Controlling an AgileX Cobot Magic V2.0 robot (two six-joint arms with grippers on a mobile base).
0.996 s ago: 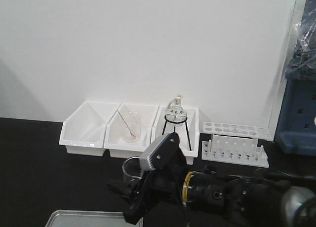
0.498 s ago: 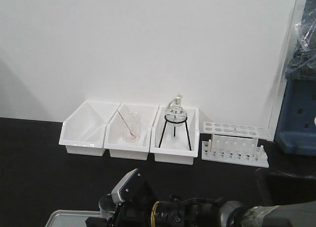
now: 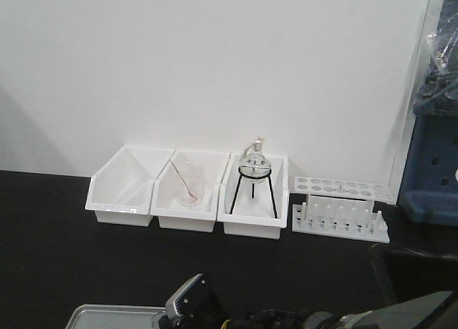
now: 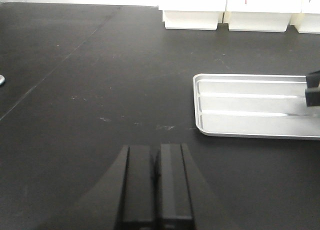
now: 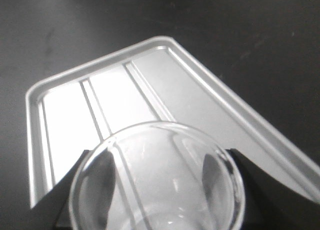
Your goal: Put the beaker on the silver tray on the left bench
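In the right wrist view, my right gripper [image 5: 157,190] is shut on the clear glass beaker [image 5: 155,160]. One black finger [image 5: 250,180] presses on each side of its round rim. The beaker hangs over the near part of the silver tray [image 5: 150,85], which lies on the black bench [image 5: 240,35]. I cannot tell whether its base touches the tray. In the front view only the arm's top [image 3: 187,300] and a corner of the tray [image 3: 107,315] show. My left gripper [image 4: 156,149] is shut and empty, low over the bench to the left of the tray [image 4: 250,122].
Three white bins [image 3: 122,189] stand at the back wall. One holds a beaker with a pink rod [image 3: 189,186], another a flask on a black tripod [image 3: 255,173]. A white tube rack [image 3: 340,213] and a blue unit [image 3: 429,175] stand at the right.
My right arm has moved down and to the left with the beaker, dropping almost out of the front view. The bins and rack have not moved.
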